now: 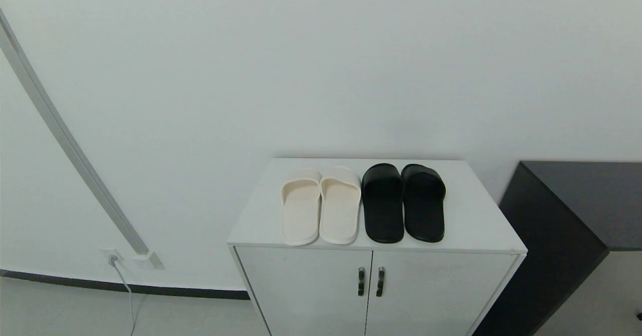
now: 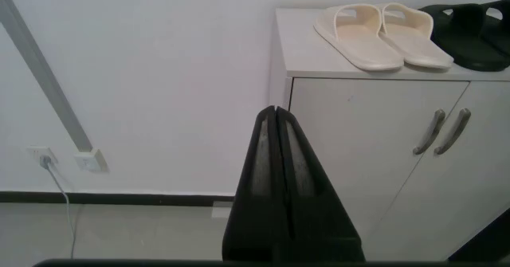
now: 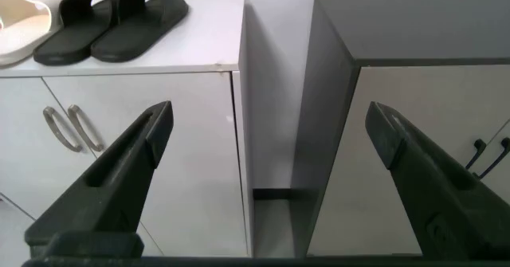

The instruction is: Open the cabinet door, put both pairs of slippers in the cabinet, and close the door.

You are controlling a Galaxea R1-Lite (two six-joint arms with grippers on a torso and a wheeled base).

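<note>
Left gripper (image 2: 276,119): fingers pressed together, nothing held. Right gripper (image 3: 268,115): spread wide, empty.
Cabinet (image 1: 301,296): doors shut. Handles (image 1: 370,281) paired at centre seam, long axis vertical.
From left gripper: handles ahead, off toward robot's right, well apart.
From right gripper: handles ahead, off toward robot's left, well apart; dark cabinet (image 3: 398,44) ahead on other side.
Nearer arm: cannot tell.
White slippers (image 1: 321,205), black slippers (image 1: 404,203): ahead on cabinet top, above handles, toes toward wall.
Judgement: open right gripper suits closing sideways across vertical handle.
</note>
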